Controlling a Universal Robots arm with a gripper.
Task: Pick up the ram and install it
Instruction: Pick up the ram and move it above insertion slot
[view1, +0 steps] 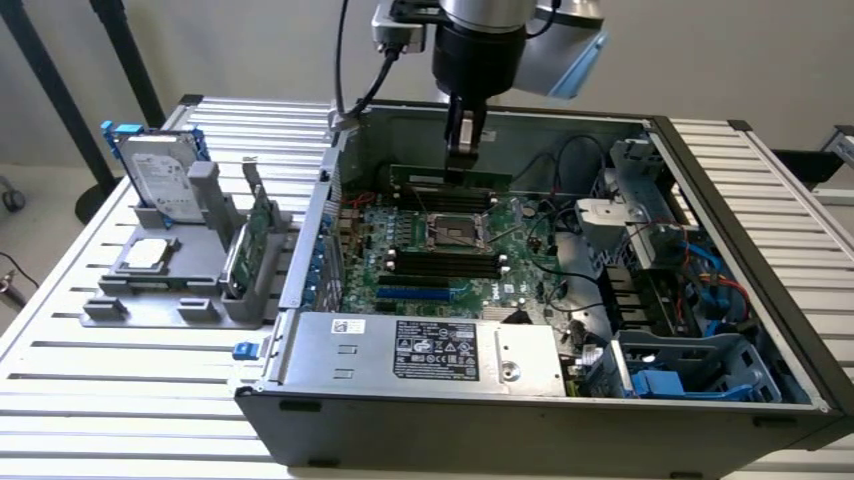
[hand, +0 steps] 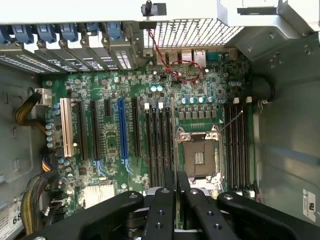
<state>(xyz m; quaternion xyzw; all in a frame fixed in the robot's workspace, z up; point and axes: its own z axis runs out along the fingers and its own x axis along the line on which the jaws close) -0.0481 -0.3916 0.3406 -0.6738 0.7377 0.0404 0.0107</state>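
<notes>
The ram (view1: 447, 178), a narrow green stick with black chips, is held with its long edge down inside the open computer case, over the far memory slots (hand: 239, 145) behind the empty CPU socket (view1: 451, 230). My gripper (view1: 463, 150) reaches straight down from above and is shut on the stick's top edge at its middle. In the wrist view the black fingers (hand: 165, 205) are pressed close together above the motherboard (hand: 110, 145), between the socket (hand: 200, 157) and the nearer slots (hand: 159, 145). The stick is clear above the slots, not touching them.
On the exterior view's left, a grey stand (view1: 174, 290) holds a hard drive (view1: 163, 175), a taller green expansion card (view1: 254, 240) and a CPU (view1: 144, 255). The power supply (view1: 427, 350) sits at the case front, with a drive cage (view1: 667, 370) and cables (view1: 587, 250) at the right.
</notes>
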